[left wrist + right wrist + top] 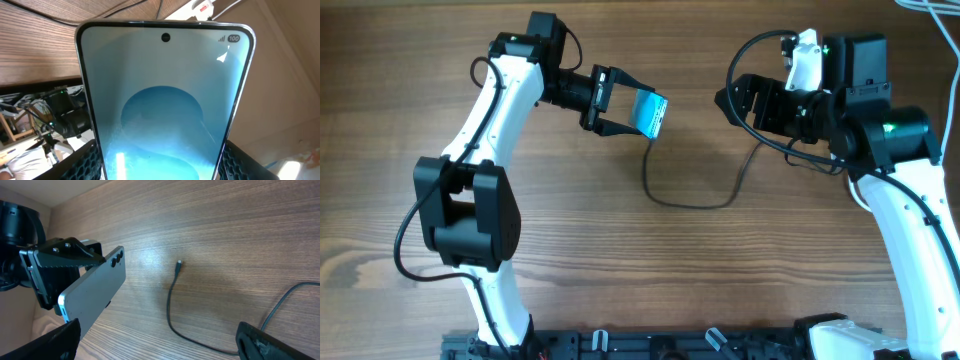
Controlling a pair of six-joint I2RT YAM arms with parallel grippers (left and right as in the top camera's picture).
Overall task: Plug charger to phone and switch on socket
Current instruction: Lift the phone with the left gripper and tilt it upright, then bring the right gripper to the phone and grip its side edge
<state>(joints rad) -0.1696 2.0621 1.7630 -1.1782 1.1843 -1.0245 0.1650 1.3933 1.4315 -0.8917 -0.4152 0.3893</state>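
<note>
Overhead view: left gripper [642, 113] clamped on slim rectangular smartphone [655, 115] with lit teal-blue screen.
Right wrist view: right gripper [162, 342] spread wide, holding nothing; thin black charger cable [170, 320] lies on wooden table [225, 230] ahead of fingers, apart.

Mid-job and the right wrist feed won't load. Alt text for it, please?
The left pincer holds the phone above the wooden table, its back to the camera. The charger lies loose on the table, its plug tip apart from the phone.
</note>
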